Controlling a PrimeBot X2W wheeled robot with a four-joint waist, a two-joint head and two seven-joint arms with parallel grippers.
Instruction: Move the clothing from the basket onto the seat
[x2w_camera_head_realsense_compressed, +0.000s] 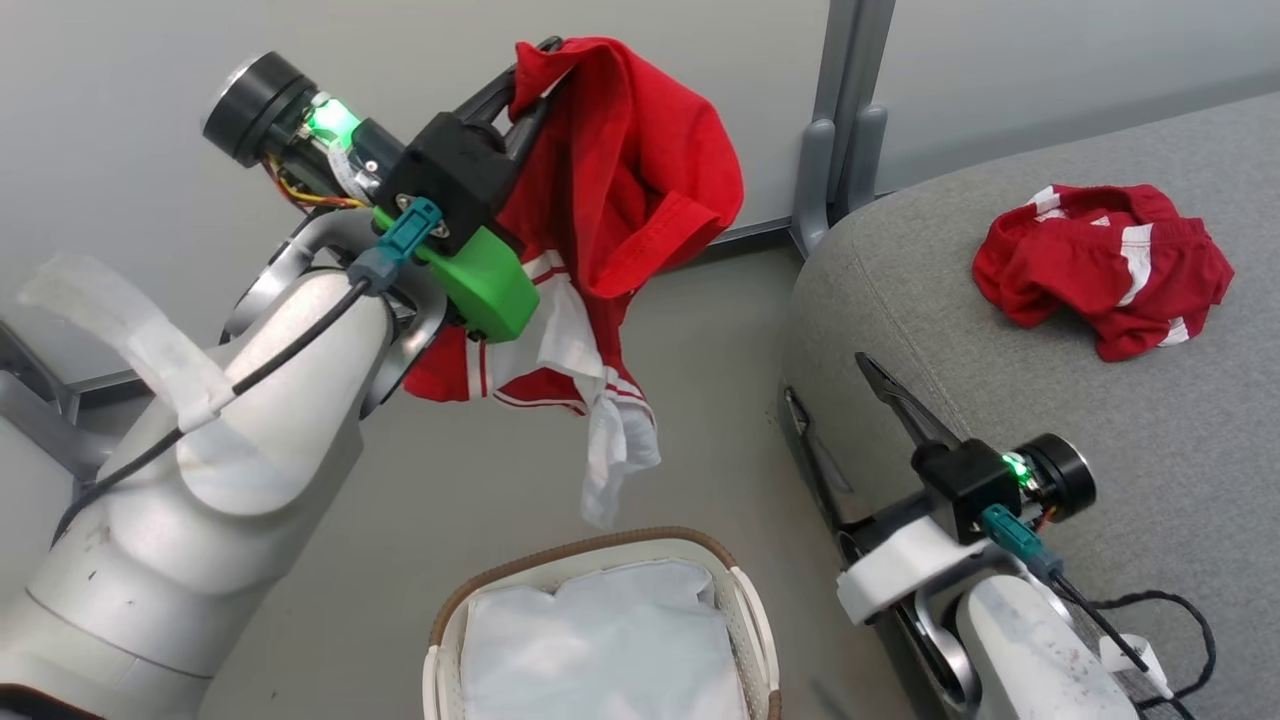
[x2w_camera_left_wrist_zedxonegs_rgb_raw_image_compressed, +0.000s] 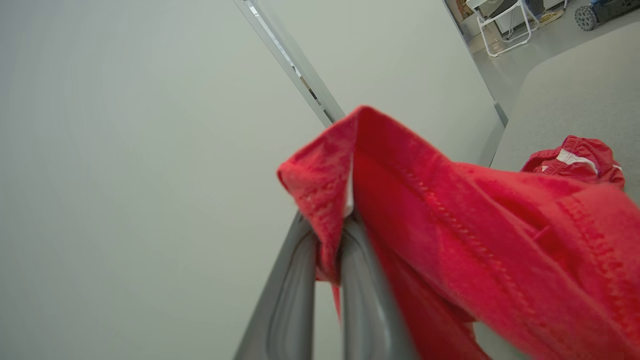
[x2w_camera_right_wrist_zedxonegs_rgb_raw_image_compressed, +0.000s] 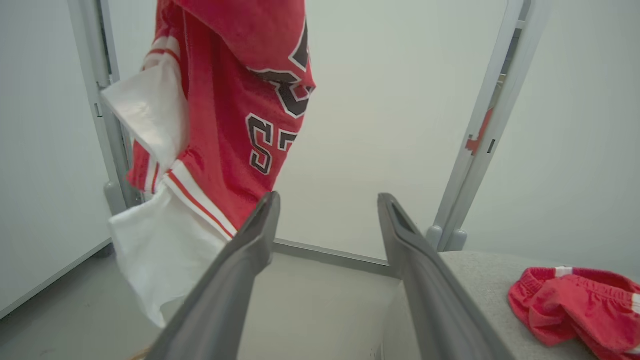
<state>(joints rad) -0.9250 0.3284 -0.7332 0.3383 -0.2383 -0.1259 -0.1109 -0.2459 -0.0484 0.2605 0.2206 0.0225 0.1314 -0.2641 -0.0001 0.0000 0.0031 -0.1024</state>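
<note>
Plainly the red jersey (x2w_camera_head_realsense_compressed: 620, 170) looks light, limp and apt to slide. It hangs in folds from the left fingers (x2w_camera_left_wrist_zedxonegs_rgb_raw_image_compressed: 352, 245), pinched tight on a hemmed edge, above the basket (x2w_camera_head_realsense_compressed: 600, 545), and a bunched seam seems the safest hold. The left wrist view shows that pinch close up, while the right wrist view, past the wide-open, empty right fingers (x2w_camera_head_realsense_compressed: 895, 395) beside the seat (x2w_camera_head_realsense_compressed: 1000, 420), shows the lettering and trailing white panel.
</note>
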